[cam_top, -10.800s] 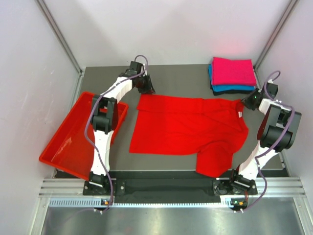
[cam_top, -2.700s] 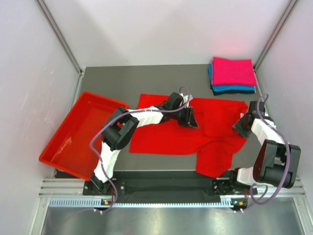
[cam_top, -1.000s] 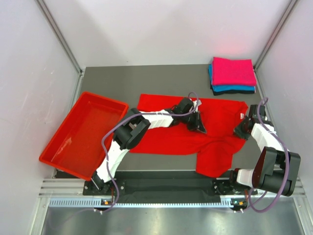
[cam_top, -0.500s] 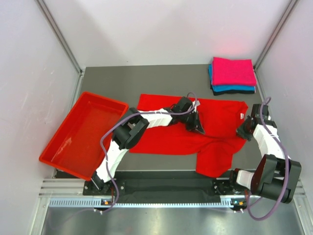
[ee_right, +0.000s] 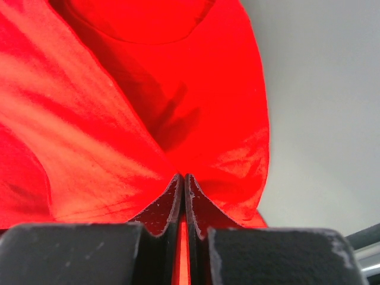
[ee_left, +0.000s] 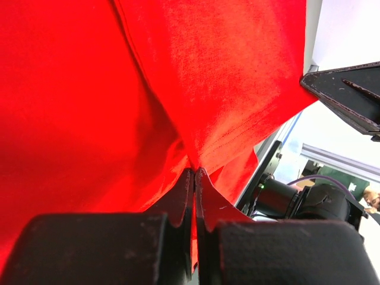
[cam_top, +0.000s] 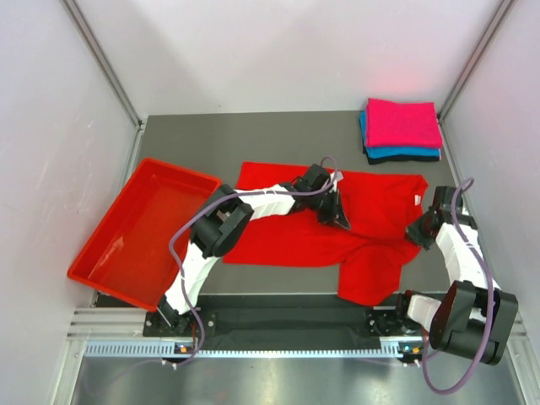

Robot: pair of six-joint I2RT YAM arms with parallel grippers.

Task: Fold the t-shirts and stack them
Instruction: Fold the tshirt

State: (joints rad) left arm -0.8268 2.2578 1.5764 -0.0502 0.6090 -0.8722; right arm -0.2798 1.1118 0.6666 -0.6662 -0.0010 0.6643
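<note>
The bright red t-shirt [cam_top: 291, 228] lies spread across the middle of the grey table, one sleeve hanging toward the near edge. My left gripper [cam_top: 336, 216] is over the shirt's middle and is shut on a pinch of its red cloth [ee_left: 196, 136]. My right gripper [cam_top: 415, 231] is at the shirt's right edge and is shut on a fold of the same shirt [ee_right: 178, 119]. The magenta-pink shirt [cam_top: 402, 121] lies folded on top of the teal-blue shirt [cam_top: 396, 153] at the back right. The black shirt shows only as a thin edge under them.
A rigid red plastic tray [cam_top: 110, 253] sits tilted at the table's left edge. White walls and metal posts close in the back and sides. A rail runs along the near edge by the arm bases.
Over the last seconds my left arm reached from the back left across to the shirt's middle. My right gripper slid down along the shirt's right edge.
</note>
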